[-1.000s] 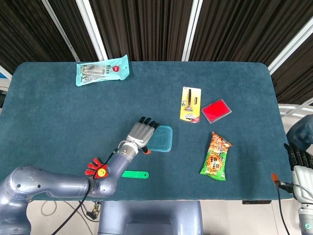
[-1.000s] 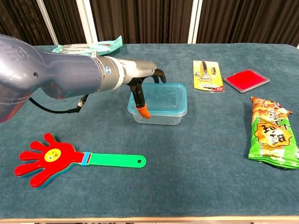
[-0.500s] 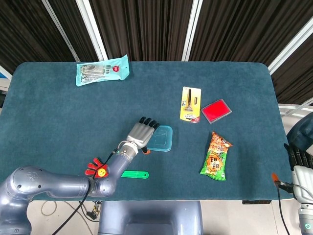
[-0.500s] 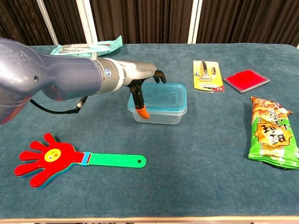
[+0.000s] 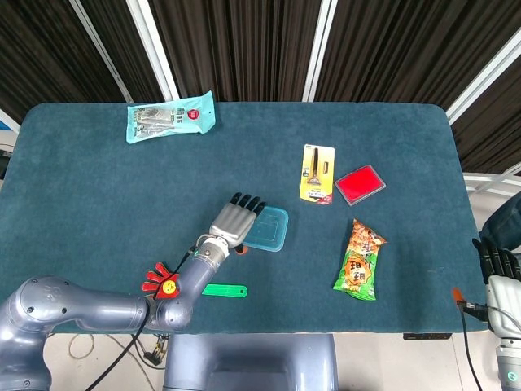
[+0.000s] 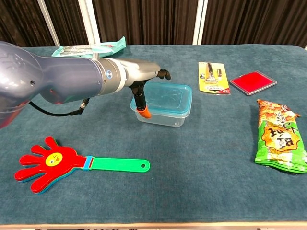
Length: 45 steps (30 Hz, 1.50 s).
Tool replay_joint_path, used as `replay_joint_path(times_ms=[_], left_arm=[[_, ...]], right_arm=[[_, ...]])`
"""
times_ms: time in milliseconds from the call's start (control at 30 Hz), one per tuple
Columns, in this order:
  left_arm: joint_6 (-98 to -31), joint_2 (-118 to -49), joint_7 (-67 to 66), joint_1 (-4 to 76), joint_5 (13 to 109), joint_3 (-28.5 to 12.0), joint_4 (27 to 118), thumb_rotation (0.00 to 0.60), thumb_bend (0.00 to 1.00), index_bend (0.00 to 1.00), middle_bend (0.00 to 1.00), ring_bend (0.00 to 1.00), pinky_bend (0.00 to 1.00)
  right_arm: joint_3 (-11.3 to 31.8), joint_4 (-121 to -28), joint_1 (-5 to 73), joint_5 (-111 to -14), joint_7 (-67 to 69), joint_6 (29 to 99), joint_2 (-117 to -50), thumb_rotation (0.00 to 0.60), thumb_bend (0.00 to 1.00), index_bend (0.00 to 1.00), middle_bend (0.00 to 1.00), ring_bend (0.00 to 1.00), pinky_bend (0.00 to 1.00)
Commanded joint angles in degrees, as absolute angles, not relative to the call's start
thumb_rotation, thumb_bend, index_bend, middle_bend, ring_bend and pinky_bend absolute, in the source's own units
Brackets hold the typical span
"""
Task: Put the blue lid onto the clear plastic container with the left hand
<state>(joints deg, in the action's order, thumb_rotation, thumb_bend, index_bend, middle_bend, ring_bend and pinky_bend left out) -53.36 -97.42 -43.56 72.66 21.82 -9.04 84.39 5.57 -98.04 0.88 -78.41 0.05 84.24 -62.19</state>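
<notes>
Presently left hand [image 6: 144, 84] is open at the blue lid [image 6: 169, 97] on the clear plastic container [image 6: 165, 115], fingers over the lid's near-left edge, thumb against the container's side.

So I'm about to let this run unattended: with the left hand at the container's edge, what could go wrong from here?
1. The left hand is open at the near-left edge of the clear plastic container, which sits flat on the table; it may tip or slide.
2. The blue lid may not be fully seated and could pop loose.
3. The hand clapper toy lies under the arm's way back and could get swept.
</notes>
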Motion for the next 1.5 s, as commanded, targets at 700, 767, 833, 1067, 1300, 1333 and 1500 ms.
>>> replay_joint_path(times_ms=[700,767,833,1067,1300,1333,1500], left_arm=[[-61.1,-91.4,-36.3,67.2,40.1,-10.8,93.9,0.600,0.34,0.39,0.28,0.08,0.03],[-60.5,-91.7,-35.3,67.2,41.3,-11.3,92.3,0.600,0.36,0.45,0.33,0.11,0.07],[-60.0,-92.2,-34.4,67.1,42.1,-11.8,90.3,0.600,0.38,0.50,0.37,0.14,0.09],[-58.5,-94.7,-33.8,67.3,41.8,-12.8,85.1,0.600,0.48,0.62,0.48,0.21,0.13],[-56.4,-97.3,-34.4,68.2,40.9,-13.5,80.2,0.600,0.56,0.67,0.59,0.31,0.19],[-56.3,-97.6,-34.6,68.3,41.0,-13.5,79.8,0.600,0.56,0.67,0.61,0.32,0.20],[-54.4,-99.8,-36.5,69.7,40.1,-13.6,76.2,0.600,0.56,0.67,0.62,0.34,0.21]], right_arm=[[6.0,-98.3,0.8,-77.6,-0.7,84.6,-62.5,0.600,0.34,0.00,0.01,0.00,0.00],[6.0,-98.2,0.8,-77.4,-0.6,84.6,-62.5,0.600,0.34,0.00,0.01,0.00,0.00],[6.1,-98.2,0.8,-77.2,-0.5,84.5,-62.6,0.600,0.34,0.00,0.01,0.00,0.00],[5.9,-98.3,0.7,-77.1,-0.3,84.1,-62.5,0.600,0.34,0.00,0.01,0.00,0.00],[6.0,-98.5,0.8,-76.8,-0.4,83.9,-62.4,0.600,0.34,0.00,0.01,0.00,0.00],[6.0,-98.6,0.8,-76.7,-0.4,83.9,-62.3,0.600,0.34,0.00,0.01,0.00,0.00],[6.1,-98.7,0.8,-76.5,-0.3,83.7,-62.3,0.600,0.34,0.00,0.01,0.00,0.00]])
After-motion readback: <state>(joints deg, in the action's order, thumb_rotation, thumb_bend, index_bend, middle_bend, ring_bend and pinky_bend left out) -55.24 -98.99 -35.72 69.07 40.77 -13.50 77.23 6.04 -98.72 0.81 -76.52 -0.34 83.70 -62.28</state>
